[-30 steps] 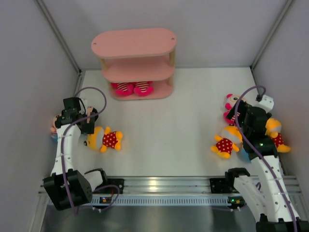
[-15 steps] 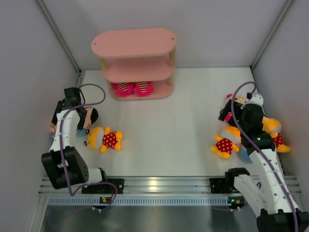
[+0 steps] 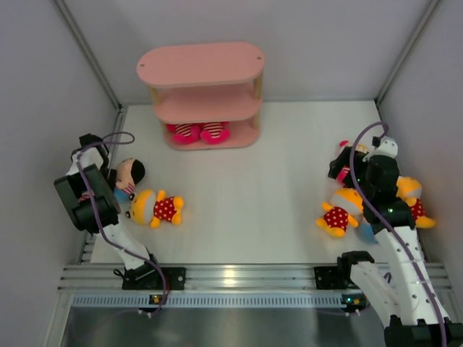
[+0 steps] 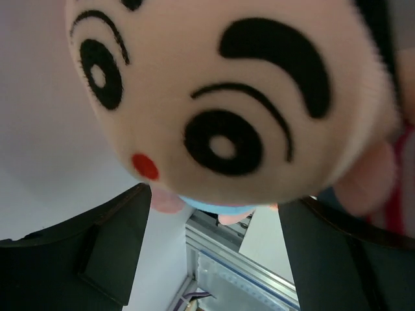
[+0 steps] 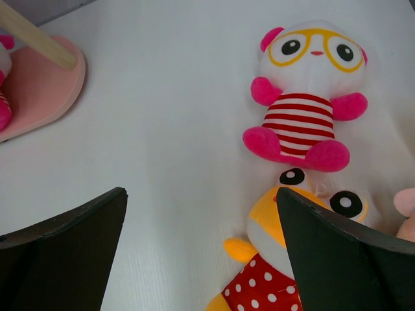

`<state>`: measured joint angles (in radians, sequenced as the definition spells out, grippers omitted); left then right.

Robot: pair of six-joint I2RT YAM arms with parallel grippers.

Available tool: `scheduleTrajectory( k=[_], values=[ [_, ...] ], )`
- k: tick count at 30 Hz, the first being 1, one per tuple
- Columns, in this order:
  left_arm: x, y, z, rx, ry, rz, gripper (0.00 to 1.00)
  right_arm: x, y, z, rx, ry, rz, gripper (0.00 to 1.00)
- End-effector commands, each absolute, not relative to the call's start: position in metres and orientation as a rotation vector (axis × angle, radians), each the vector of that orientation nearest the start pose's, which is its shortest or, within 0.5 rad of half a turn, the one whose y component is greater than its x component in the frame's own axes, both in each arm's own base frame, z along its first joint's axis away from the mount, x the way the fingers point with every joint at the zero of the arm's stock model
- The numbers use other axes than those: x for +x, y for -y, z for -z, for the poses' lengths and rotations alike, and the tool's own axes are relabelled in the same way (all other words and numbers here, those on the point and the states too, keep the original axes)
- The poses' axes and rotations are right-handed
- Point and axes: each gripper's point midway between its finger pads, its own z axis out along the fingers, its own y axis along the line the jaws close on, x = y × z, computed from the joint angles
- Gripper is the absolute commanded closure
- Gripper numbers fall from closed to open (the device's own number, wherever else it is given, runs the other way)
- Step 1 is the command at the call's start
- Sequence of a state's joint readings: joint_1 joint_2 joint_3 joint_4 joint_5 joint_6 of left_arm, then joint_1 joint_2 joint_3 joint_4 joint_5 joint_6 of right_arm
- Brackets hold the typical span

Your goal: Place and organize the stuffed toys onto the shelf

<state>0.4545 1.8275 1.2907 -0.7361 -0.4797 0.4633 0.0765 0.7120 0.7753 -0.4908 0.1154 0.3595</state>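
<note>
Leftmost, the left jaws flank the peach-headed doll (image 4: 246,78); whether they pinch it I cannot tell. Beside it lies a yellow polka-dot doll (image 3: 158,208). Upper centre, the pink shelf (image 3: 201,65) holds two red-striped dolls (image 3: 199,132) on its bottom board. Far right, the right jaws gape, released, near a pink-white striped doll (image 5: 301,113).

Left arm (image 3: 85,199) reaches down low, left fingers (image 4: 84,253) seemingly spread; right arm (image 3: 394,224) reaches forward, right fingers (image 5: 58,240) apart.
</note>
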Motion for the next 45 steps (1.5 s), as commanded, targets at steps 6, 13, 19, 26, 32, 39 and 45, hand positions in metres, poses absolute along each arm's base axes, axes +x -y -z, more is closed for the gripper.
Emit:
scheduleTrajectory(
  k=[6,13,19,26,32,39,45],
  values=[
    [0.261,-0.246,-0.022,-0.177,-3.086,-0.617,0.45,0.285,-0.022,-0.249,0.341,-1.896,-0.212,0.00],
    [0.275,-0.245,-0.054,-0.270,-2.939,-0.560,1.00,0.282,-0.024,-0.258,0.321,-1.871,-0.223,0.00],
    [0.303,-0.220,-0.152,-0.268,-2.635,-0.426,1.00,0.281,-0.065,-0.289,0.089,-1.754,-0.434,0.06],
    [0.324,-0.106,-0.258,0.016,-2.338,0.041,1.00,0.290,-0.129,-0.337,-0.208,-1.581,-0.515,0.16],
    [0.312,0.006,-0.311,0.245,-2.126,0.472,1.00,0.270,-0.279,-0.350,-0.686,-1.396,-0.615,0.12],
    [0.295,0.056,-0.311,0.341,-2.112,0.650,1.00,0.228,-0.405,-0.363,-0.924,-1.149,-0.843,0.05],
    [0.284,0.069,-0.315,0.369,-2.086,0.724,1.00,0.241,-0.468,-0.346,-0.972,-1.134,-0.869,0.02]
  ],
)
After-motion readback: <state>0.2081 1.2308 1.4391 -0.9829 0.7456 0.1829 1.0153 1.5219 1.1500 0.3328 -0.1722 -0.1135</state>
